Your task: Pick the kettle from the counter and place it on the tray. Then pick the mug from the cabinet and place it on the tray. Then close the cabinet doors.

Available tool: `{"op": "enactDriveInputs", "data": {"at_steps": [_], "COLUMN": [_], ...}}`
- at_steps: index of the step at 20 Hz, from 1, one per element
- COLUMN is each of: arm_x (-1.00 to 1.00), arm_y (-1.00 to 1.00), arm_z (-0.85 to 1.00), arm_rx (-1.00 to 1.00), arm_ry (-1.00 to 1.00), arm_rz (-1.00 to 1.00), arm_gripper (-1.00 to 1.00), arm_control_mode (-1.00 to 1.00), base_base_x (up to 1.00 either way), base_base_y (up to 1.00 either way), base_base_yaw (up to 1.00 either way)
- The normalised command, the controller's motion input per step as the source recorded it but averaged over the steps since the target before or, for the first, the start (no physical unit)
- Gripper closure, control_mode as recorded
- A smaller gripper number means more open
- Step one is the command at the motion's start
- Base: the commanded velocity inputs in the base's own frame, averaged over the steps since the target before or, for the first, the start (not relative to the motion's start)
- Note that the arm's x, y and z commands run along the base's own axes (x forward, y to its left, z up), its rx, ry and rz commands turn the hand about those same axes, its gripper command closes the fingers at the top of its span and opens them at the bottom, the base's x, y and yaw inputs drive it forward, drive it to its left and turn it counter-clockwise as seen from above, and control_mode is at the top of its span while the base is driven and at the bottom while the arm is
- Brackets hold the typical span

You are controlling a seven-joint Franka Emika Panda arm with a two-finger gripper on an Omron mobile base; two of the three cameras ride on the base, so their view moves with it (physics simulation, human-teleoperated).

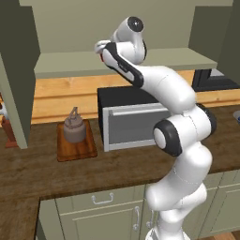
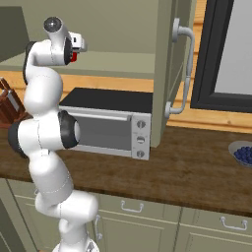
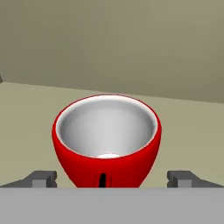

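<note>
Mug (image 3: 106,140), bright red with white inside, upright on the pale green shelf of the cabinet (image 1: 61,65); in the hand view it sits dead centre, rim tipped toward the camera, a small dark slot low on its near wall. Gripper (image 3: 113,178) level with the mug's lower body, jaws spread wide, one dark finger tip (image 3: 41,178) off each flank of the cup, both clear of the red wall, nothing held. Left base view: arm reaches up and back onto the shelf, hand (image 1: 104,48) at the shelf's front edge, a sliver of red just showing beside it. Right base view: same red sliver (image 2: 74,56) tucked behind the white hand. Kettle (image 1: 74,126), brownish-grey with arched handle, stands on the tray (image 1: 77,151), a reddish-brown board lying on the dark wood counter (image 1: 117,168) left of a black and silver toaster oven (image 1: 133,124). Cabinet doors stand open: one sage-green door (image 1: 14,75) at the left edge of the left base view, the other (image 2: 170,64) edge-on in the right base view with its silver bar handle (image 2: 184,69) facing right. Bowl of dark blue berries (image 2: 243,153) on the counter at far right. Knife block (image 2: 7,106) partly hidden behind the arm
</note>
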Motion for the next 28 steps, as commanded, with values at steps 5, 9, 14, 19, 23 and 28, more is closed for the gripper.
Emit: {"op": "enactDriveInputs", "data": {"at_steps": [5, 9, 14, 19, 23, 28], "arm_x": [0.32, 0.16, 0.02, -0.06, -0.06, -0.05], "arm_y": [0.09, 0.00, 0.00, 0.00, 0.00, 0.00], "arm_z": [-0.01, 0.00, -0.01, -0.12, -0.16, -0.14], "arm_rx": [0.00, 0.00, 0.00, 0.00, 0.00, 0.00], "arm_ry": [0.00, 0.00, 0.00, 0.00, 0.00, -0.01], "arm_rz": [0.00, 0.00, 0.00, 0.00, 0.00, 0.00], "arm_gripper": [-1.00, -1.00, -1.00, -1.00, -1.00, -1.00], "arm_control_mode": [-1.00, -1.00, -1.00, -1.00, -1.00, -1.00], "base_base_x": [0.00, 0.00, 0.00, 0.00, 0.00, 0.00], "base_base_y": [0.00, 0.00, 0.00, 0.00, 0.00, 0.00], "base_base_yaw": [0.00, 0.00, 0.00, 0.00, 0.00, 0.00]}}
